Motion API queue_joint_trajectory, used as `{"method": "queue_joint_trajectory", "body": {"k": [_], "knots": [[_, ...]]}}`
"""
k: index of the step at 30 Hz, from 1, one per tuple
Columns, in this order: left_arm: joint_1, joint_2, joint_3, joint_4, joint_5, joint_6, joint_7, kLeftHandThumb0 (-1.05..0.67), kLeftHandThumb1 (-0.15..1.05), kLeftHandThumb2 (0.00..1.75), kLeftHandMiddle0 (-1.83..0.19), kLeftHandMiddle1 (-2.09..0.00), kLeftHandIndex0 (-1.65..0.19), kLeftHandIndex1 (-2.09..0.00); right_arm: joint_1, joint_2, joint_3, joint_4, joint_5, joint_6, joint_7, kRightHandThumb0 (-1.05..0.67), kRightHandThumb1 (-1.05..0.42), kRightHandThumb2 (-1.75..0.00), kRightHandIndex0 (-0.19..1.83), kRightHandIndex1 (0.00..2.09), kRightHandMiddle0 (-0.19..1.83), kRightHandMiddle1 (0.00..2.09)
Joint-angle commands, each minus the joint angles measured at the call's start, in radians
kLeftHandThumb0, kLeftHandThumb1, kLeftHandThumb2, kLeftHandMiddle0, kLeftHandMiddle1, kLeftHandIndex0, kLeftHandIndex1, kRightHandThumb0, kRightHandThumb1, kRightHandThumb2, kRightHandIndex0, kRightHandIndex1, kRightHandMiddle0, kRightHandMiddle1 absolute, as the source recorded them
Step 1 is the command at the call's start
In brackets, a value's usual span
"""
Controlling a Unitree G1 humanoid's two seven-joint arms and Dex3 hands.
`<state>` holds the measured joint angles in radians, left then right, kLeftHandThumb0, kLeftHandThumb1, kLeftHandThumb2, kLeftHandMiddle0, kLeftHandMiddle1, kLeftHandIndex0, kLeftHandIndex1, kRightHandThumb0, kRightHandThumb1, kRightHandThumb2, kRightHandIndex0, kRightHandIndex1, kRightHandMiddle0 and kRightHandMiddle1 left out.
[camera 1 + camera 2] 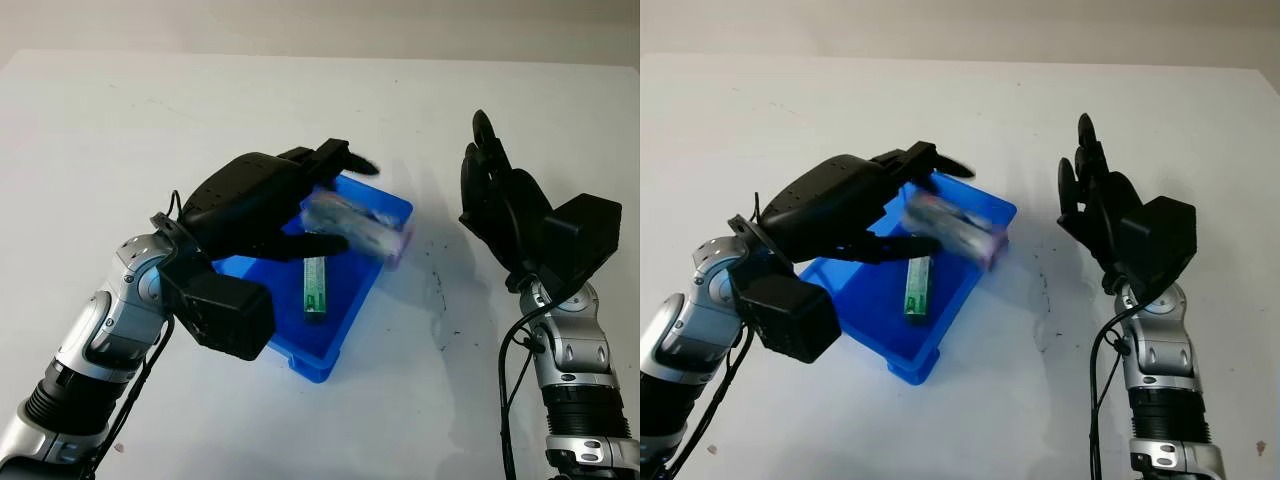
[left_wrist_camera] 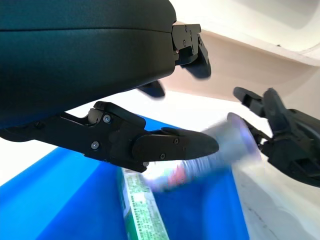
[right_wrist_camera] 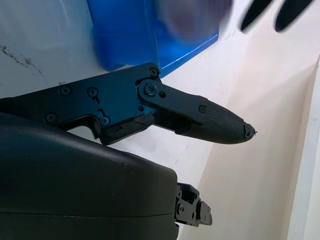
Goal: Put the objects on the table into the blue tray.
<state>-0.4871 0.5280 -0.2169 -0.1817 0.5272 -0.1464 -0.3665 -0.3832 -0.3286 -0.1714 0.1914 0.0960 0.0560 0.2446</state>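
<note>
My left hand (image 1: 350, 203) hovers open over the blue tray (image 1: 312, 366) in the middle of the table. A whitish pack with purple and red marks (image 1: 352, 226) is smeared by motion just past its fingertips, over the tray's far right corner, and no finger closes on it. The left wrist view has the same pack (image 2: 220, 150) beyond the thumb (image 2: 175, 145). A green pack (image 1: 316, 286) lies flat on the tray floor. My right hand (image 1: 490, 185) is held up open to the right of the tray, apart from it.
The white table (image 1: 120, 130) spreads around the tray, with small dark specks to the tray's right (image 1: 440, 290). A pale wall (image 1: 320, 25) runs along the table's far edge.
</note>
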Motion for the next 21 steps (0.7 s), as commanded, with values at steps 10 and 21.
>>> {"method": "queue_joint_trajectory", "body": {"k": [10,21], "knots": [[0.001,-0.001,0.027,-0.048,-0.028,0.062,-0.058,-0.58,1.05,0.4,0.11,-0.03,0.16,-0.23,0.009,0.004,0.003,-0.013,0.001,0.009,-0.007,-0.71,-1.05,-0.74,-0.19,0.0,-0.19,0.0],[0.0,-0.07,0.13,-0.058,-0.205,0.152,-0.032,-0.55,1.05,0.42,0.15,-0.04,0.16,-0.17,0.01,0.006,0.005,-0.02,0.004,0.023,-0.008,-0.71,-1.05,-0.75,-0.19,0.0,-0.19,0.0]]}}
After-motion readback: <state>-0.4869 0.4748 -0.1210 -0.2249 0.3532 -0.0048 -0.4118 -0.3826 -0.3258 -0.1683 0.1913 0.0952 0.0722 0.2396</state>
